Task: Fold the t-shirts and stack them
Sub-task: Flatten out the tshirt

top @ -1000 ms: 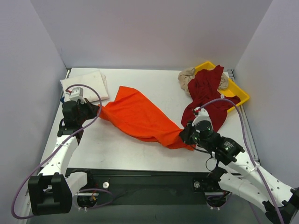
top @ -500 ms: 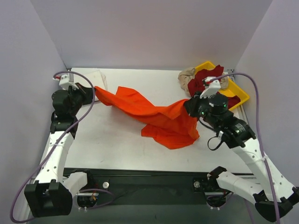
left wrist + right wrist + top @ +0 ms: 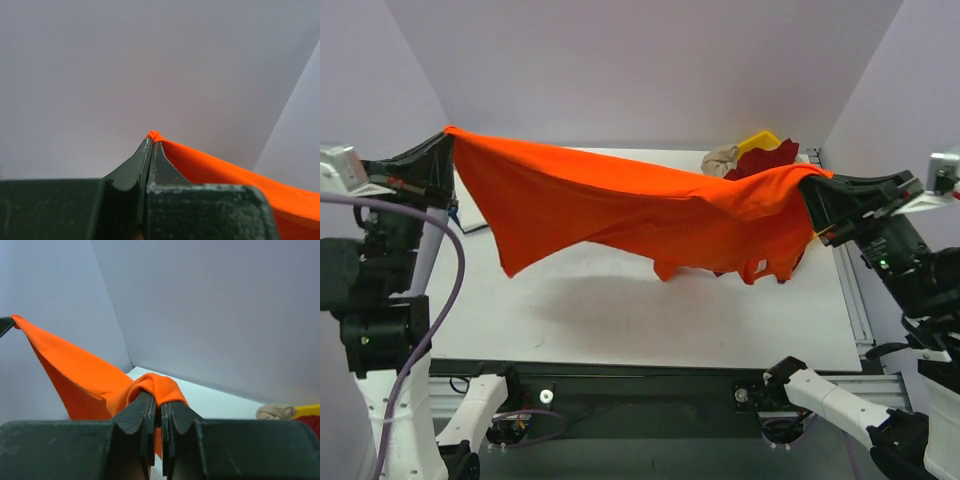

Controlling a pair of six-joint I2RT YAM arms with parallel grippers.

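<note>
Orange t-shirt [image 3: 620, 205]: hangs in the air above the bench [image 3: 620, 330], stretched wide between the two arms. Its lower part sags but seems not to touch the surface.
Left tool [image 3: 447, 135]: closed on one corner of the orange cloth. Only a small tip of cloth shows between the jaws.
Right tool [image 3: 808, 182]: closed on the opposite end, with a bunched fold in the jaws.
Other shirts: the dark red t-shirt [image 3: 765, 160] and the beige t-shirt [image 3: 720, 158] lie in a heap at the yellow tray [image 3: 760, 140], behind the orange one.
Risk 1: the left pinch looks thin. More tension could pull the corner out, and the shirt would drop crumpled.
Risk 2: the hanging hem is near the dark red heap and could drag it when laid down.
</note>
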